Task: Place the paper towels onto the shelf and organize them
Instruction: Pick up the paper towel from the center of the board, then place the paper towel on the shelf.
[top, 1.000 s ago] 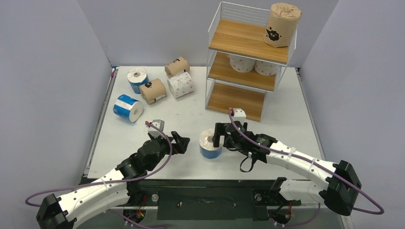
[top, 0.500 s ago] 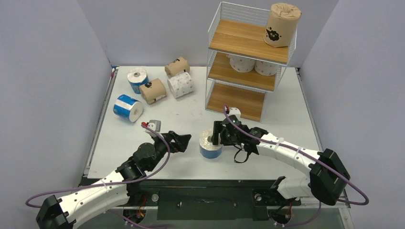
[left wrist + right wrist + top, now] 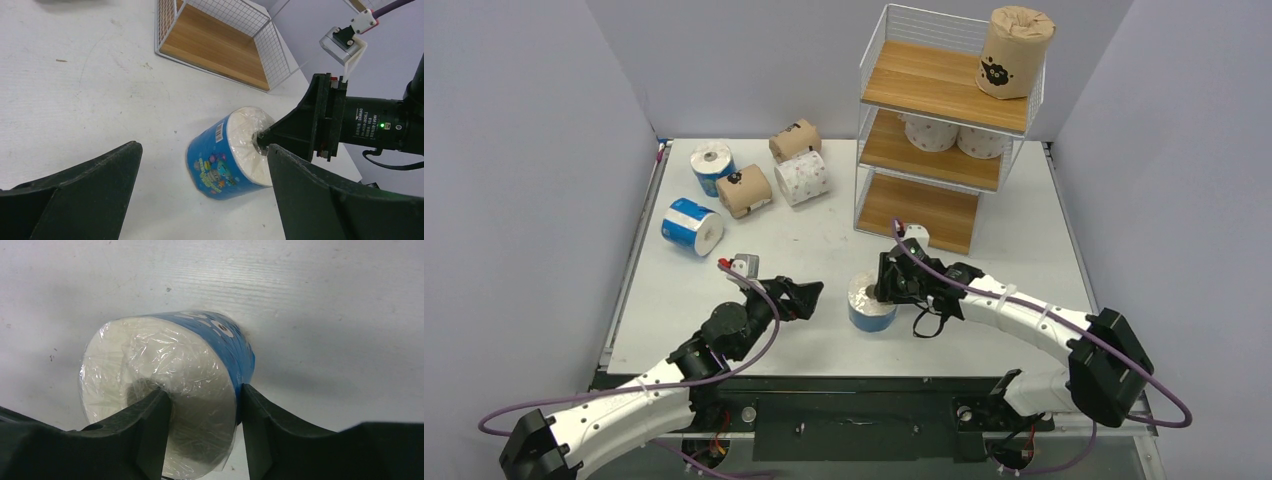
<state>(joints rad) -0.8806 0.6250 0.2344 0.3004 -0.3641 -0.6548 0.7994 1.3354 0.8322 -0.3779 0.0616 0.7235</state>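
A barcode is printed by the rim of the blue-and-white roll, and cartoon figures are scattered over its blue wrap; no wording on it can be read. White lettering on the right arm's black wrist is too small to be made out. A black sheep-like mark is borne by the brown roll on the top board of the shelf. The blue-and-white roll is set on the tabletop, well apart from the shelf. Its wall is pinched by the right fingers, one sunk in the core hollow, the other pressed against the blue side. The left fingers are spread wide and held near the roll, apart from it.
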